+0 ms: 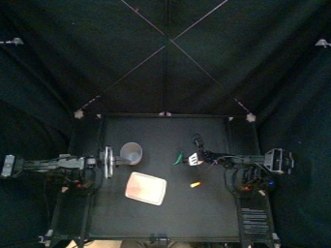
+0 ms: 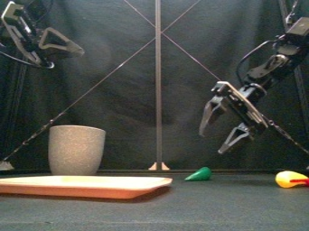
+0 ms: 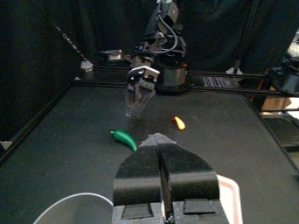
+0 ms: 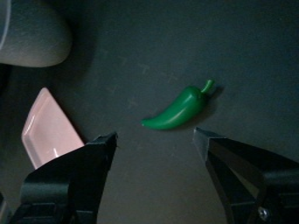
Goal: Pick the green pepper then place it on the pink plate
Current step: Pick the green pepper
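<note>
Green pepper is lying on the table right of centre, right of the pink plate and apart from it. The right gripper is hanging over it, jaws gaping wide, gripping nothing; its wrist view is framing the pepper between them, while the front view is revealing clear air beneath. A grey cup is standing beyond the plate. The left gripper is resting at the left, jaws pressed together, empty

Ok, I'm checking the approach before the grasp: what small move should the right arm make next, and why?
Probably lower the right gripper straight toward the green pepper. Its jaws stand open, the pepper lies on the table centred ahead of them, untouched, and the front view shows the gripper hanging above it.
</note>
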Controlling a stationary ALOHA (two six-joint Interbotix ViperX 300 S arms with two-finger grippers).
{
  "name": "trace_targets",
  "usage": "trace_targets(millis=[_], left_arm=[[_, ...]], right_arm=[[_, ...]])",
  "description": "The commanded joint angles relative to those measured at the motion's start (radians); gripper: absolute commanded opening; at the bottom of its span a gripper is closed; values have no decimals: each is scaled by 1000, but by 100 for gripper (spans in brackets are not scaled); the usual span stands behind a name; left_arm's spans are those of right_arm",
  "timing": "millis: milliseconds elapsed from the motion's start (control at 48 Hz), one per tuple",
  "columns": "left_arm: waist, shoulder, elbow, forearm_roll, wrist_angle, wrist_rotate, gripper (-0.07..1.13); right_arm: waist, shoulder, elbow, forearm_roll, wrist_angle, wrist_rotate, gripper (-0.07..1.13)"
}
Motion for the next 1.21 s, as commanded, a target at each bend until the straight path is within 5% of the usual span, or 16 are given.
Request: trace_targets(millis=[21,375,979,1208], left_arm=[[0,6,-6,0,-3,-2,13],[-8,5,-12,-2,-12,-2,13],[-51,-3,-15,-2,-43,-3,13],[-51,-3,-15,-2,-43,-2,13]], right_arm=[[-12,49,-67,-5,5,8,101],[-74,199,-184,-11,115,37,101],[-69,279,-247,-81,225,40,100],[-66,301,-252,-81,225,40,89]])
